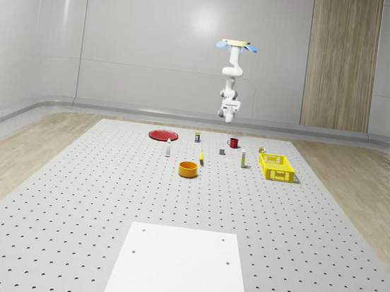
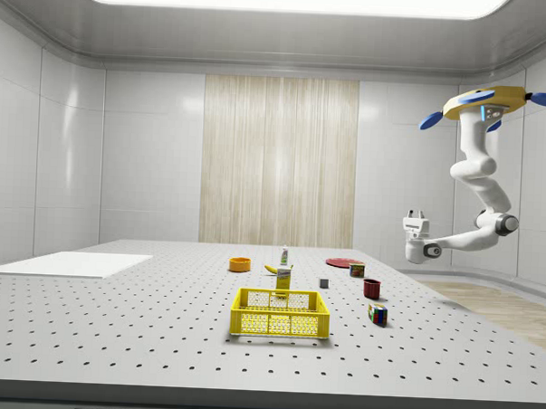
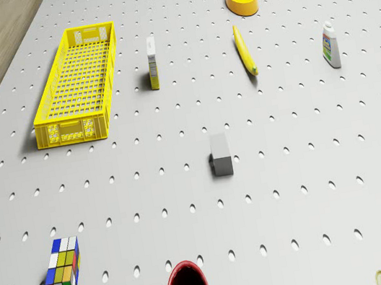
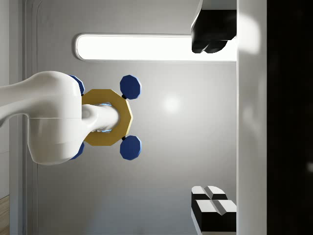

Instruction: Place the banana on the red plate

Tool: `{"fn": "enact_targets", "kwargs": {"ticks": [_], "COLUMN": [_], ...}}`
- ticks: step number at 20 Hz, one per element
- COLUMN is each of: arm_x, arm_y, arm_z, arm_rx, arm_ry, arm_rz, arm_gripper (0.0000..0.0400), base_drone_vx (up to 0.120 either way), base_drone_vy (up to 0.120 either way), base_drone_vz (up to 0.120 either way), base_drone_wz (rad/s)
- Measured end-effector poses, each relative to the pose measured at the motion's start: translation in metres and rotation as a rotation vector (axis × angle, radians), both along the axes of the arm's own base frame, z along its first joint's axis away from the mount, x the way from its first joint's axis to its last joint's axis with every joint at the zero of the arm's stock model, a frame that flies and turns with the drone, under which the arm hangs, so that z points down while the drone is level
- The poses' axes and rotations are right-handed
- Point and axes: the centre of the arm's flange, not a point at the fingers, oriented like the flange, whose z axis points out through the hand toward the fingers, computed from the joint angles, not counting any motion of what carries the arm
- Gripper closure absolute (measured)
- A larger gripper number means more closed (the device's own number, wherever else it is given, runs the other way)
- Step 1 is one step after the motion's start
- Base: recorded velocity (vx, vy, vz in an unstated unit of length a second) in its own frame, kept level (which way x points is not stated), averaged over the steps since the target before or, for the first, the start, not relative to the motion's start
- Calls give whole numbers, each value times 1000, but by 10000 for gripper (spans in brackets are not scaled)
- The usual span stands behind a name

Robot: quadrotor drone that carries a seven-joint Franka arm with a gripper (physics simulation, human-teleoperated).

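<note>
The banana lies flat on the perforated table, beside the orange bowl. Further back and toward the whole-scene view's left sits the red plate, with nothing on it. My drone hovers high over the table's far end, roughly above the red mug. The arm hangs below it and the gripper is turned upward, well above the table. In the wrist view the gripper is open, with nothing between its fingers.
A yellow crate stands toward the whole-scene view's right. Around the banana are a grey block, a small carton, a bottle and a Rubik's cube. A white panel covers the near table.
</note>
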Motion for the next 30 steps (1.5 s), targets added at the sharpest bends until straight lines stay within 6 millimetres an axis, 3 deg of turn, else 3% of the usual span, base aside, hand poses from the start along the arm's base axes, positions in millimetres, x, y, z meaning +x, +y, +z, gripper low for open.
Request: {"fn": "enact_targets", "kwargs": {"ticks": [30], "arm_x": [-2], "arm_y": [3], "arm_z": [1], "arm_rx": [-33], "arm_ry": [-23], "arm_rz": [-1], "arm_gripper": [0], "base_drone_vx": [120], "base_drone_vy": [-120], "base_drone_vz": [0], "base_drone_wz": [0]}}
